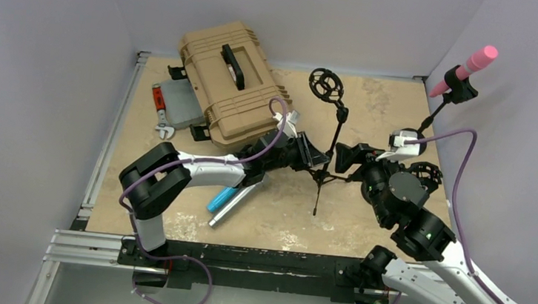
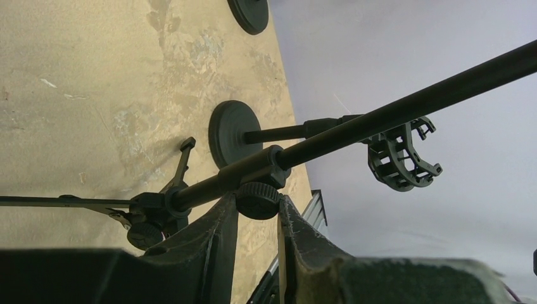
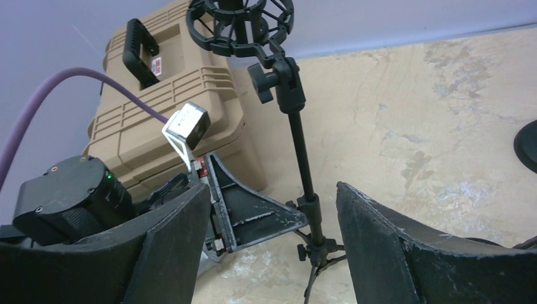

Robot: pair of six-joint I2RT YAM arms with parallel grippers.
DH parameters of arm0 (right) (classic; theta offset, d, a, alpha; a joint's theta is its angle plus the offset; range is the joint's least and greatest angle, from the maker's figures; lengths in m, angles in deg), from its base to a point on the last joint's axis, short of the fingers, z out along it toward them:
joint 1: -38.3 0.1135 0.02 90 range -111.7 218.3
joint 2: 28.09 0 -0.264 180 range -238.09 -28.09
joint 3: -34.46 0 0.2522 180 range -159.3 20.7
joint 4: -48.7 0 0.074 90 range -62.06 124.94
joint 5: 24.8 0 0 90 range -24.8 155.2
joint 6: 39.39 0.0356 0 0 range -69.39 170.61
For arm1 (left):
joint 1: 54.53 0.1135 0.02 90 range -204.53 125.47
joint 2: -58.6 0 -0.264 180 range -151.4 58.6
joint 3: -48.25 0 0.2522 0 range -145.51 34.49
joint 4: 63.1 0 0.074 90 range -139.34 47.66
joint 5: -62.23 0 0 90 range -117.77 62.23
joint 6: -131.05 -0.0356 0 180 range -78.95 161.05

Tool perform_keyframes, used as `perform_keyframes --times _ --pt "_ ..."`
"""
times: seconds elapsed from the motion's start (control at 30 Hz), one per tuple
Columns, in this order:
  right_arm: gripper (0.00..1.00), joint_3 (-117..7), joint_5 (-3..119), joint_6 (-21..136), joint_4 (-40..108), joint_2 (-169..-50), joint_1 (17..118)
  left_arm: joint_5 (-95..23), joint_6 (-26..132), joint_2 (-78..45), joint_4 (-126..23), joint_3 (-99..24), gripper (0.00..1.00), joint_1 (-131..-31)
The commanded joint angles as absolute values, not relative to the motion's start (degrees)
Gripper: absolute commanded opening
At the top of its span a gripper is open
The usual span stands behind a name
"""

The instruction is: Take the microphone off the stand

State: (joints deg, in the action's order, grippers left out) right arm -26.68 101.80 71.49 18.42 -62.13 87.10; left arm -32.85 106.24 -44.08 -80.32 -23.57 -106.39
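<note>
A pink microphone (image 1: 475,64) sits in a clip on top of a thin black stand (image 1: 433,116) at the far right, by the wall. A black tripod stand (image 1: 329,158) stands mid-table with an empty round shock mount (image 1: 326,84) on top; the mount also shows in the right wrist view (image 3: 240,22). My left gripper (image 1: 316,159) is shut on the tripod stand's clamp knob (image 2: 258,199), with the pole (image 2: 380,114) running just above my fingers. My right gripper (image 3: 272,228) is open and empty, close to the right of the tripod's pole (image 3: 304,164).
A tan hard case (image 1: 228,81) lies at the back left, with a grey and red item (image 1: 174,105) beside it. A blue and silver cylinder (image 1: 228,202) lies on the table under my left arm. Two round black bases (image 2: 228,133) sit near the right wall.
</note>
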Motion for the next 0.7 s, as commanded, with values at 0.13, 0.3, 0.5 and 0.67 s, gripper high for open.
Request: perform_keyframes --times 0.13,0.3,0.5,0.67 --pt "0.74 -28.83 104.49 71.55 20.39 -64.54 87.19 -27.94 101.19 -43.50 -76.11 -19.73 0.35 -106.43" --pt "0.74 -28.62 103.57 71.87 20.95 -65.32 87.18 -26.41 99.95 -42.32 -75.66 -18.77 0.50 -106.66" --pt "0.75 -29.41 103.78 71.88 19.74 -65.53 87.19 -25.96 97.42 -39.57 -75.53 -17.14 0.56 -106.98" --pt "0.75 -29.46 102.32 71.53 18.57 -63.83 87.17 -25.88 95.00 -37.16 -75.41 -15.55 0.57 -107.64"
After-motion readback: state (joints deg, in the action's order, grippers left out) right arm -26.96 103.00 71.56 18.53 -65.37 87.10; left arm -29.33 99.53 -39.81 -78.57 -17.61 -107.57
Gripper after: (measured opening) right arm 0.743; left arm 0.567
